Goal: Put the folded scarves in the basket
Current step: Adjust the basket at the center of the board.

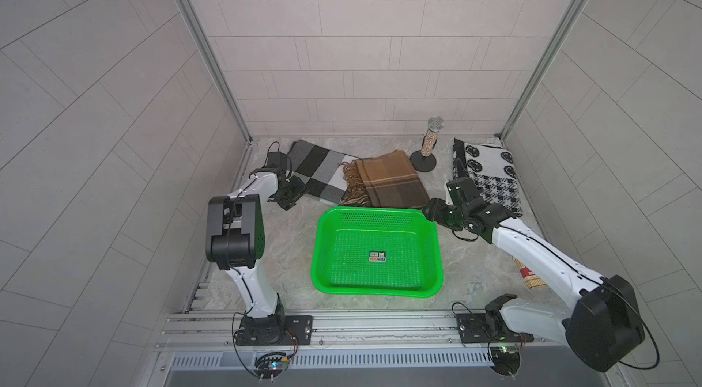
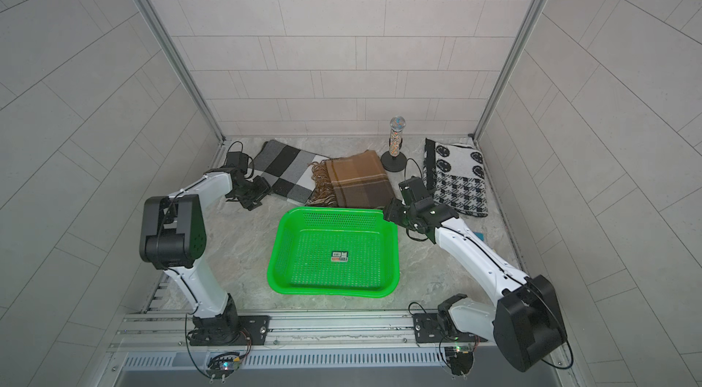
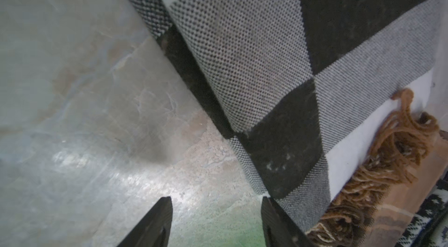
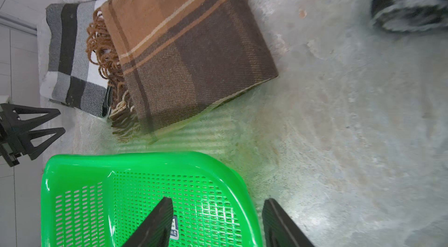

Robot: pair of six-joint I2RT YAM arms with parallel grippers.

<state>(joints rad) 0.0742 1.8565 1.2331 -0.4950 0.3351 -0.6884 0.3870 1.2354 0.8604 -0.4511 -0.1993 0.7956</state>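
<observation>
Grabbing comes next, so with your left gripper parted and empty beside the checked scarf and your right gripper parted, empty over the empty basket's far corner, pinch every layer low at the fold of the brown scarf just behind it, likely your target.

The tool, jaws apart, hangs over the green basket rim, brown scarf and checked scarf beyond.
</observation>
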